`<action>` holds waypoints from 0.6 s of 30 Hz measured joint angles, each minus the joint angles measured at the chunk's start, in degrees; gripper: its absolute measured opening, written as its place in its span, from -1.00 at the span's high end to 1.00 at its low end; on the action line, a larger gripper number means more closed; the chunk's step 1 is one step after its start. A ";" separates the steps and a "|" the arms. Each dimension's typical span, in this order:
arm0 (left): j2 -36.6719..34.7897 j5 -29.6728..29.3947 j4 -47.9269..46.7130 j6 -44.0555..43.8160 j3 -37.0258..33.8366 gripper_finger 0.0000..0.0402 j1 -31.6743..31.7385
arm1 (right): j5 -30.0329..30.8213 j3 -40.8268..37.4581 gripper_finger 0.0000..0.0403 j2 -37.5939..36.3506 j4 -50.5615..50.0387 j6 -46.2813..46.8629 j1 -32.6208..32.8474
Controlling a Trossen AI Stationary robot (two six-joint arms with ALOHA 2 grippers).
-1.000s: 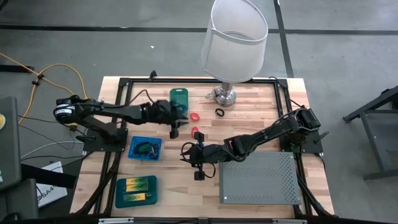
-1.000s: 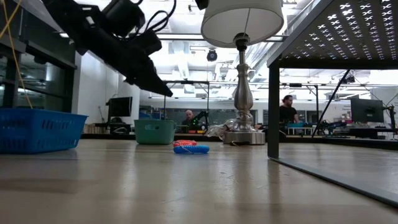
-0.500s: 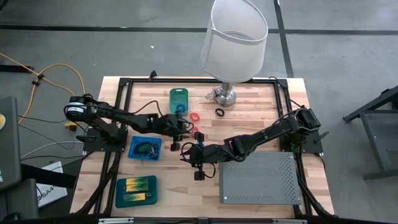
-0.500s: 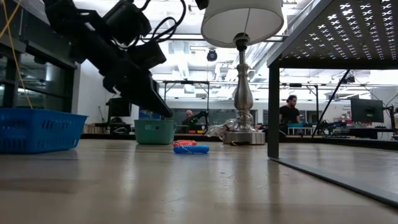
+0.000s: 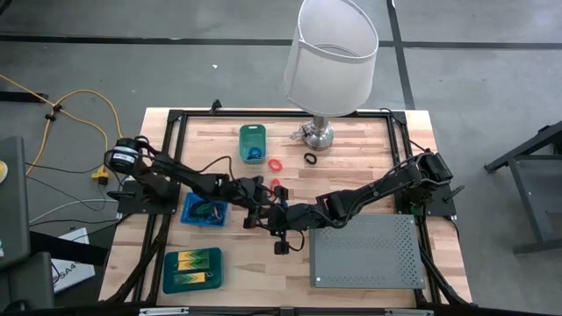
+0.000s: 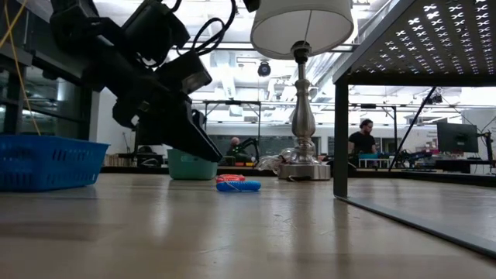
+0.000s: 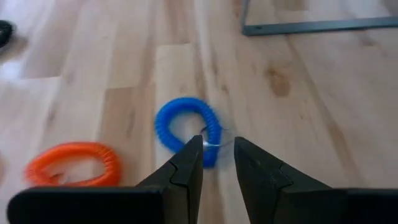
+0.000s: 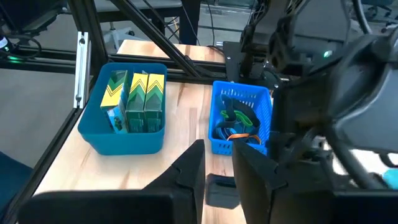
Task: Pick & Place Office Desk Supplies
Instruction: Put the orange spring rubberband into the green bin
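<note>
Blue coil loop [image 7: 186,127] lies just past my left gripper [image 7: 216,147], whose fingers stand narrowly apart, empty; my right gripper [image 8: 217,160], also narrowly parted, waits nearby.

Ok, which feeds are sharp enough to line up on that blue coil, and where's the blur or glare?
Left wrist view: blue coil fairly sharp just beyond the left gripper, orange coil softer. Low view: bright backlit room, left arm a dark silhouette, tabletop near the camera blurred. High view: even light, coils tiny. Right wrist view: left arm close and blurred, bins clear.
</note>
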 joint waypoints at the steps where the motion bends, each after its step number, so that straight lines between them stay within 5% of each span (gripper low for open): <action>1: 0.51 0.70 0.48 -0.06 0.01 0.57 -0.06 | 0.00 0.00 0.66 0.00 0.00 0.00 -0.01; 9: 2.42 4.50 2.29 -0.18 0.24 0.57 1.00 | 0.02 0.00 0.66 0.01 -0.02 0.00 0.01; 18: 2.53 1.60 2.83 -3.63 0.25 0.57 1.04 | 0.02 0.00 0.66 0.00 -0.01 -0.01 -0.01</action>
